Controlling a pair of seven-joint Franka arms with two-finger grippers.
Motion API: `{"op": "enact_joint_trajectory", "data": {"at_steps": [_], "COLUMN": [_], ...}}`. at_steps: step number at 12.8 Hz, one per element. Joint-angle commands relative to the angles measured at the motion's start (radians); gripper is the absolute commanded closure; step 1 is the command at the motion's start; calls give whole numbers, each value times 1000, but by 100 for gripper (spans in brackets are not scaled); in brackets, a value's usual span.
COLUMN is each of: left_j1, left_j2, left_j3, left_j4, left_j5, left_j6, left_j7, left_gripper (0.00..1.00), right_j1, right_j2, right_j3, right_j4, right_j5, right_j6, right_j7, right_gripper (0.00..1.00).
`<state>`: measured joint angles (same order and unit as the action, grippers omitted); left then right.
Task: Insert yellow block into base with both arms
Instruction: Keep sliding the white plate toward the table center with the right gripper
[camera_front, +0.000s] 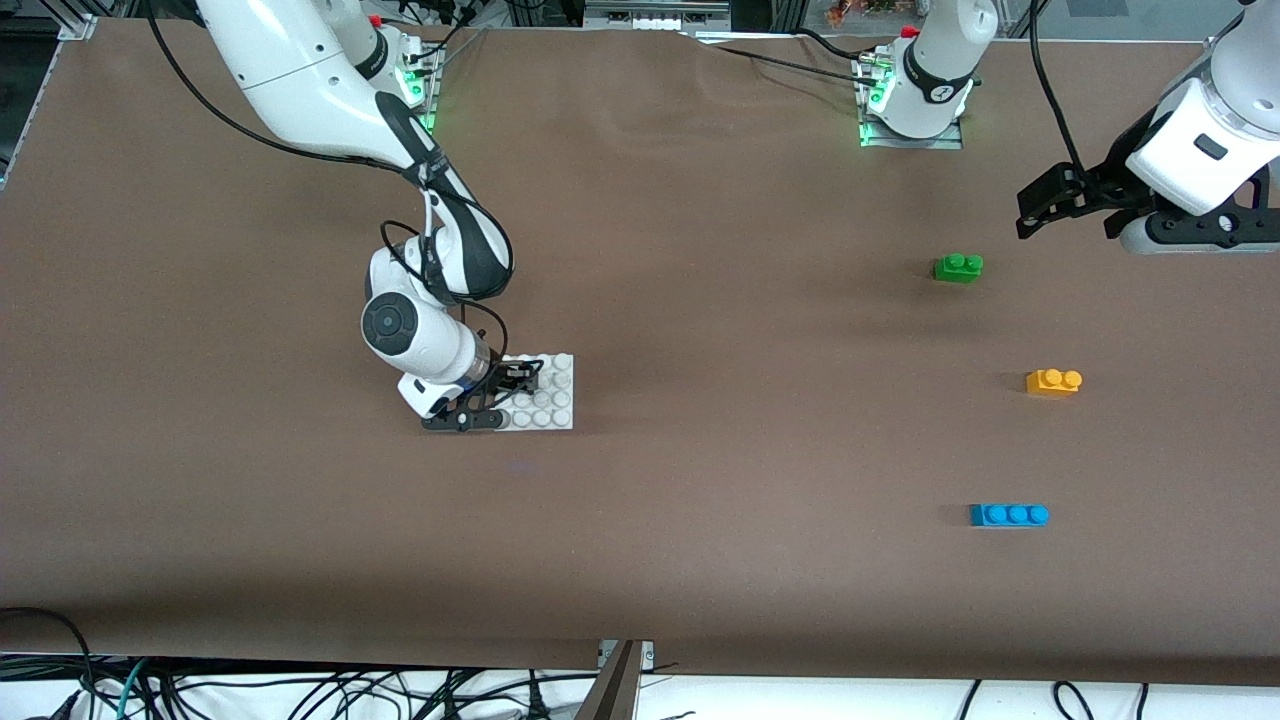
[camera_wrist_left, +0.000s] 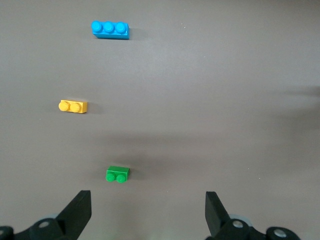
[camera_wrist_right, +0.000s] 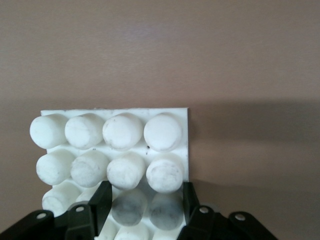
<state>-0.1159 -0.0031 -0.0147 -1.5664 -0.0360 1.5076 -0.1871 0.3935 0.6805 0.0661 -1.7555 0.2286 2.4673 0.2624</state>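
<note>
The yellow block (camera_front: 1053, 381) (camera_wrist_left: 73, 106) lies on the brown table toward the left arm's end, untouched. The white studded base (camera_front: 548, 395) (camera_wrist_right: 120, 131) lies flat toward the right arm's end. My right gripper (camera_front: 503, 392) (camera_wrist_right: 145, 200) is low at the base's edge, shut on the base with two of its studs clamped between the fingers. My left gripper (camera_front: 1035, 208) (camera_wrist_left: 148, 205) hangs open and holding nothing above the table, well away from both the green brick and the yellow block.
A green two-stud brick (camera_front: 958, 267) (camera_wrist_left: 118, 174) lies farther from the front camera than the yellow block. A blue three-stud brick (camera_front: 1009, 514) (camera_wrist_left: 110, 29) lies nearer to it. Bare brown table stretches between the base and the bricks.
</note>
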Motion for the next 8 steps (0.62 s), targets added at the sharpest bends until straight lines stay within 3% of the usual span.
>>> {"op": "enact_joint_trajectory", "data": {"at_steps": [1,8], "left_j1": [1,1], "left_j2": [11,11], "left_j3": [-1,-1], "left_j4": [26,26], "left_j5": [-15,-15], "left_j6": [-21,-21], "left_j7": [-3,-3], "left_gripper": [0,0], "right_j1": [28,68], "right_j2": [37,70], "right_j3": [1,3], "right_j4": [50,103], "right_j5": [21,23], "right_j6": [1,1], "right_j7": [32,61], "right_gripper": [44,44]}}
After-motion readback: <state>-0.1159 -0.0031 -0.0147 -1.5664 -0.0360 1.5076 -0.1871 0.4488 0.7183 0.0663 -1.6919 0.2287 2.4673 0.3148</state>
